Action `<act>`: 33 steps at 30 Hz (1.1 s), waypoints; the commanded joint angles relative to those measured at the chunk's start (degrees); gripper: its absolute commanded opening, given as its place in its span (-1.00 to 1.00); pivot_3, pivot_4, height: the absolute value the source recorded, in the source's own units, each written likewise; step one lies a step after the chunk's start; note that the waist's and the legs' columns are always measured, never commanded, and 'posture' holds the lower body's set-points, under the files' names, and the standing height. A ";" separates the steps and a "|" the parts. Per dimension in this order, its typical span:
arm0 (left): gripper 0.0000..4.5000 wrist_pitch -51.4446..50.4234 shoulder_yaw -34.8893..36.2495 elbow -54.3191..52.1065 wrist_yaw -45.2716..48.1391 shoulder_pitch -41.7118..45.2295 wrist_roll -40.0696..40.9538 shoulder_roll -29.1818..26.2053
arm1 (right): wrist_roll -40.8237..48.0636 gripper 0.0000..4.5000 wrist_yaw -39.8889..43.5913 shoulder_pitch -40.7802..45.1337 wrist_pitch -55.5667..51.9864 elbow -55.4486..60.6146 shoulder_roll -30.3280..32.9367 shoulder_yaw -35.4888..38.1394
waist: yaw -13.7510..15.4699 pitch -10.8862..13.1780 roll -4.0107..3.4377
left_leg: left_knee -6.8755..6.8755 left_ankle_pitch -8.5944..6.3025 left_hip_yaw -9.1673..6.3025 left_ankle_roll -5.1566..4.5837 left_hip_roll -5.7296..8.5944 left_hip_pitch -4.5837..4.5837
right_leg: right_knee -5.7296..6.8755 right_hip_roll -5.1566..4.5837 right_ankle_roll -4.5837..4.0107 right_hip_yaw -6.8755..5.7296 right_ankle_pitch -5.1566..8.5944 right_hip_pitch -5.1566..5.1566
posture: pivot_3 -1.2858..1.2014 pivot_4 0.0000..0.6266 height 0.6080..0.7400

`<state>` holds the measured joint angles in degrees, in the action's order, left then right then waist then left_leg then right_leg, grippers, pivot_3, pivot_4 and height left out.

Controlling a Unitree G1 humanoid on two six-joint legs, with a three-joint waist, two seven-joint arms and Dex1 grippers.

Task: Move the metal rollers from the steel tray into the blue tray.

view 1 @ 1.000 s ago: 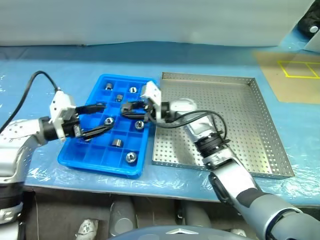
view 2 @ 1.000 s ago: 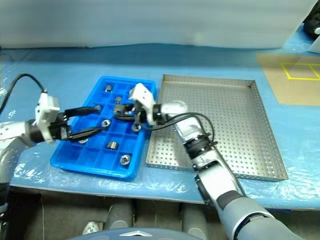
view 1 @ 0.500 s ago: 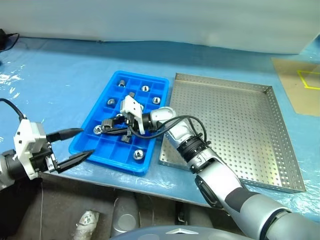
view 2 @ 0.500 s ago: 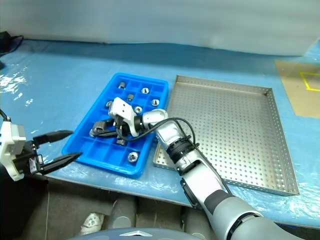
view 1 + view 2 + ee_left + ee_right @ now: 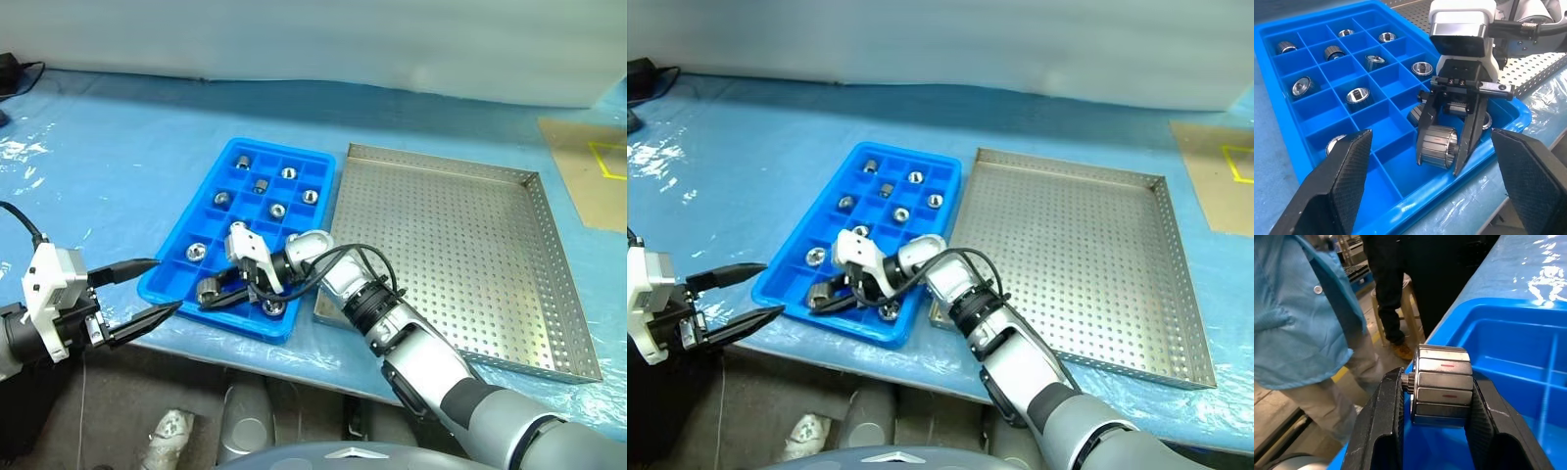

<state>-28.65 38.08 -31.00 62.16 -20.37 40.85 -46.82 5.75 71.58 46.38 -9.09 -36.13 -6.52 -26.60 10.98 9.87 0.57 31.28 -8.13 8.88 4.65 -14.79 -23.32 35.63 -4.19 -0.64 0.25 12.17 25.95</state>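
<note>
My right gripper (image 5: 208, 297) is shut on one of the metal rollers (image 5: 1437, 147), a short silvery cylinder, with a finger on each flat side (image 5: 1442, 384). It hangs low over the near-left corner compartments of the blue tray (image 5: 167, 279). Several more rollers lie singly in the tray's compartments, such as one (image 5: 196, 252) nearby and one (image 5: 288, 173) at the far end. The steel tray (image 5: 431, 162) lies right of the blue tray, its perforated floor bare. My left gripper (image 5: 167, 284) stands open and empty just off the blue tray's near-left corner, pointing at the right gripper.
Blue plastic sheeting covers the table, whose front edge (image 5: 294, 352) runs just below both trays. A brown board with yellow tape (image 5: 588, 166) lies at the far right. A person in a light blue coat (image 5: 1303, 308) and another in dark clothes (image 5: 1400, 284) stand beside the table.
The right gripper has carried the roller toward the blue tray's near-left corner and lowered it. The left gripper has drawn back from over the tray to beyond its corner. The camera view shifted.
</note>
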 commanded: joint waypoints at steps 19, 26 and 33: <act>0.81 1.42 -5.86 1.97 -1.89 7.97 -0.38 -0.74 | 1.31 -0.46 -8.32 3.46 4.24 -2.70 -5.05 3.64 | -0.31 -0.04 0.04 | 0.09 0.13 -0.31 0.20 -0.01 0.02 | 0.17 0.00 -0.13 -0.20 -0.01 -0.16 | 0.36 -0.52 1.00; 0.81 1.96 -6.12 2.87 -1.55 8.25 -0.77 -0.77 | 1.78 0.30 -8.12 2.07 3.42 -0.65 -6.08 2.77 | -0.51 -0.04 0.04 | 0.10 0.14 -0.32 0.21 -0.01 0.05 | 0.23 0.00 -0.13 -0.22 -0.01 -0.17 | 0.36 -0.52 1.00; 0.81 2.17 -6.12 2.87 -1.56 8.14 -0.71 -0.85 | 0.99 0.97 -10.85 2.72 4.39 -1.84 -5.93 2.81 | -0.49 -0.04 0.04 | 0.13 0.14 -0.35 0.21 -0.01 0.08 | 0.24 -0.01 -0.14 -0.21 -0.01 -0.25 | 0.36 -0.52 1.00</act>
<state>-27.41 31.35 -27.47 60.50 -12.14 40.08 -46.92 6.24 61.38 48.44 -6.22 -39.25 -6.76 -23.97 10.49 9.83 0.61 31.42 -7.99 8.53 4.86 -14.80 -23.24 35.87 -4.20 -0.78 0.04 12.16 25.70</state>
